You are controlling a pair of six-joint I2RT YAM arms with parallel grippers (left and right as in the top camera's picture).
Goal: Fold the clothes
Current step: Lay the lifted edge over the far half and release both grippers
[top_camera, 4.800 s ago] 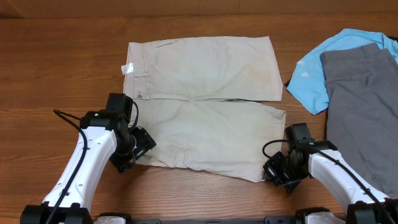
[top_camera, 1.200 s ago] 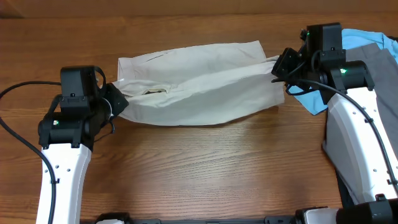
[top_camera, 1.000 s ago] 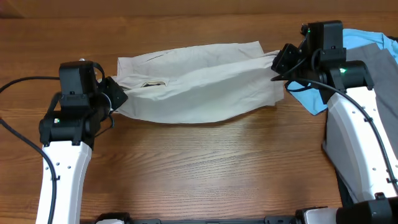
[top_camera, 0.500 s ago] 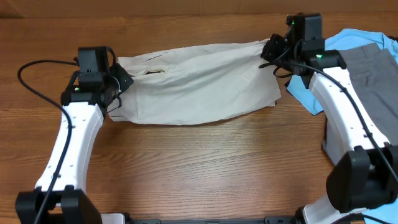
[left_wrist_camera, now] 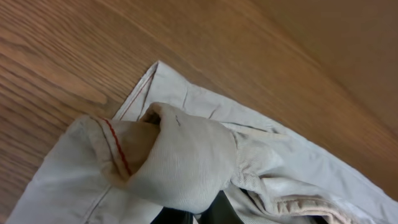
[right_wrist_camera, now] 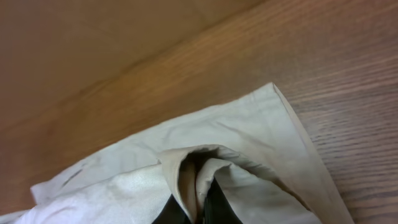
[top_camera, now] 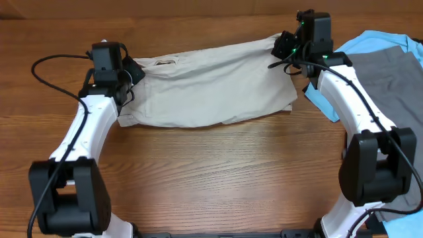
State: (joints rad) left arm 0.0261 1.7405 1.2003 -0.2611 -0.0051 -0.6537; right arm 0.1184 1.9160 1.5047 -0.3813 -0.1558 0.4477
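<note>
**Shorts Held at Both Ends**

The shorts [top_camera: 211,82] are pale cream. They lie along the far edge of the tabletop [top_camera: 218,178], in the middle, and look folded in half the long way. The waist end points to the left edge and the leg end points to the right edge. The near side of the cloth sags and wrinkles a little on the wood.

The left fingers [top_camera: 132,69] are pinched shut on the far left corner of the shorts, by the waistband. In the left wrist view the cloth bunches up into a soft lump over the fingers, and a thin red stitch line shows on a hem. The right fingers [top_camera: 283,49] are pinched shut on the far right corner, at the leg hem. In the right wrist view the cloth makes a little tent around them.

The shorts look light and soft. They bend and flop, so they will not hold a shape by themselves. I think they will not break, but they can slip or crease. The corners and the thick waistband look like the best spots to hold, because the cloth is stronger there. Holding both ends at once keeps the cloth flat and tight.

A blue shirt [top_camera: 330,86] lies just beside the right end of the shorts, and grey trousers [top_camera: 390,99] lie on top of it, at the right edge.
</note>
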